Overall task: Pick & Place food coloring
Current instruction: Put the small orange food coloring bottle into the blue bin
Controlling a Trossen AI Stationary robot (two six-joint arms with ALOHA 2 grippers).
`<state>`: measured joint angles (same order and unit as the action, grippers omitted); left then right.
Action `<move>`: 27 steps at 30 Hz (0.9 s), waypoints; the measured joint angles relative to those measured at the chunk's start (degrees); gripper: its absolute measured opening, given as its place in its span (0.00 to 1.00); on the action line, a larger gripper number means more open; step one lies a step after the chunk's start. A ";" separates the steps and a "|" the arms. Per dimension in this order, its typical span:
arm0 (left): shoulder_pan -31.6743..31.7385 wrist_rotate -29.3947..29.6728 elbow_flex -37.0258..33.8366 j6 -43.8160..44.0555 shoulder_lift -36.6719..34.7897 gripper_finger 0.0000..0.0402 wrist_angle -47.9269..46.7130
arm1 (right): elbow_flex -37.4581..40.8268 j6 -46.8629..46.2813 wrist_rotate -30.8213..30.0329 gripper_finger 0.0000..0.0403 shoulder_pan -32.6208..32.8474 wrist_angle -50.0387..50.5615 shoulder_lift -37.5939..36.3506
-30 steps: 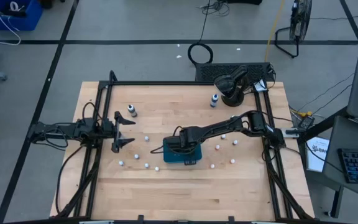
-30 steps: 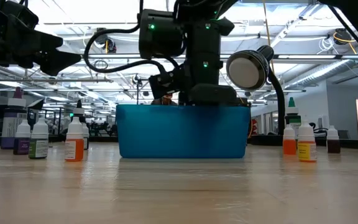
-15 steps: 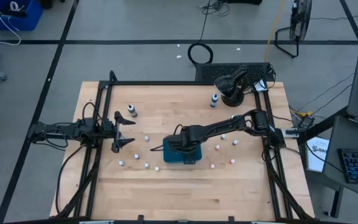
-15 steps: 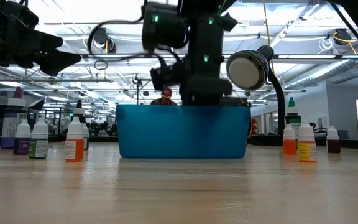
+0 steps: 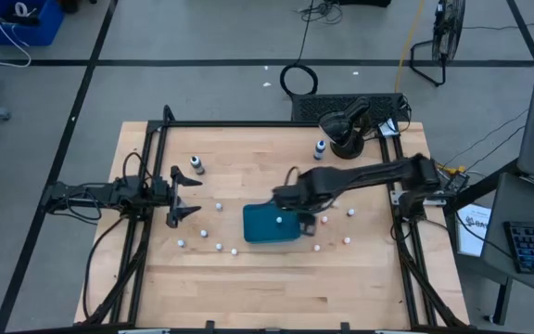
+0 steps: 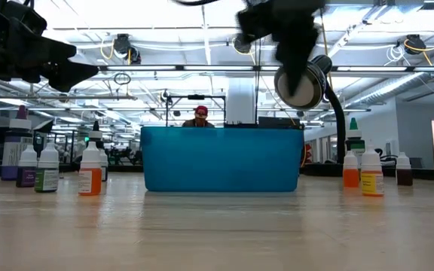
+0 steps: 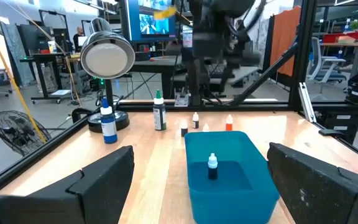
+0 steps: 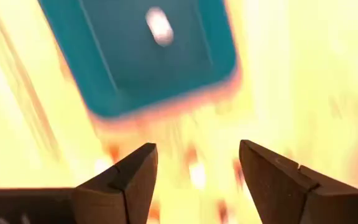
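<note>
A teal tray (image 5: 269,225) sits mid-table, and one small white-capped food coloring bottle (image 7: 212,165) stands upright on its floor. Several more small bottles (image 5: 219,206) stand scattered on the wood around it, and taller dark ones stand at the far side (image 5: 197,165). My right gripper (image 5: 288,196) hovers open above the tray's far right corner, with nothing between its fingers (image 8: 132,171). My left gripper (image 5: 180,197) waits open at the table's left, facing the tray (image 7: 229,155).
A black round lamp-like object with a cable (image 5: 346,130) stands at the far right corner. Black frame rails (image 5: 146,186) run along the left and right table edges. Small bottles stand on both sides of the tray (image 6: 89,172) (image 6: 351,169). A person shows far behind the tray (image 6: 200,114).
My right gripper has opened inside the tray and let go of a small bottle, which now stands on the tray floor. The gripper has then risen clear and drawn back toward the table's right and far side.
</note>
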<state>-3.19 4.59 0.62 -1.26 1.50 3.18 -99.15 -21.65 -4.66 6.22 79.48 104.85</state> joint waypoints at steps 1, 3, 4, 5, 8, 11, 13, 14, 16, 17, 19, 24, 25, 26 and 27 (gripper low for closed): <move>0.00 0.01 0.00 0.00 0.00 0.91 0.01 | 0.18 -2.19 -0.61 0.53 0.51 2.62 -1.69; -0.01 0.01 0.00 0.00 0.00 0.91 0.00 | 2.05 -6.04 -3.40 0.53 1.74 4.70 -5.35; 0.01 -0.02 0.00 0.00 -0.01 0.91 0.00 | 3.68 -7.59 -4.85 0.53 2.58 4.88 -7.63; 0.01 -0.02 0.00 0.00 0.00 0.91 0.00 | 5.65 -9.10 -6.21 0.53 3.30 4.81 -9.82; 0.01 -0.01 0.00 0.00 0.00 0.91 0.00 | 13.36 -14.90 -7.26 0.53 4.97 3.42 -17.12; 0.00 0.01 0.00 0.00 -0.01 0.91 -0.01 | 22.05 -20.26 -7.31 0.53 5.76 -0.39 -23.97; -0.01 0.01 0.00 0.00 -0.02 0.91 0.00 | 27.76 -22.93 -7.29 0.53 5.90 -4.23 -28.14; 0.00 0.01 0.00 0.00 -0.01 0.91 0.00 | 30.65 -23.89 -7.31 0.53 5.90 -6.38 -30.13; -0.01 -0.01 0.00 0.00 0.00 0.91 0.02 | 36.29 -24.39 -7.31 0.53 5.89 -10.91 -33.36; -0.01 0.01 0.00 0.00 0.00 0.91 0.01 | 38.87 -24.40 -7.29 0.53 5.74 -12.86 -34.59; 0.00 -0.02 0.00 0.00 -0.01 0.91 0.01 | 43.55 -24.42 -7.24 0.53 5.15 -16.01 -36.61; 0.00 0.00 0.00 0.00 -0.01 0.91 0.01 | 51.22 -25.34 -7.26 0.53 3.18 -18.60 -38.02; -0.01 0.01 0.00 0.00 0.00 0.91 0.00 | 52.36 -25.69 -7.25 0.53 2.85 -18.66 -38.05; -0.01 -0.02 0.00 0.00 0.00 0.91 0.02 | 53.31 -25.89 -7.19 0.53 2.58 -18.69 -38.04; 0.01 -0.02 0.00 0.00 0.00 0.91 0.00 | 54.11 -26.14 -7.15 0.53 2.38 -18.94 -38.02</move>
<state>-3.18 4.58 0.62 -1.26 1.50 3.18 -45.04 -47.78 -11.81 8.61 60.53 66.83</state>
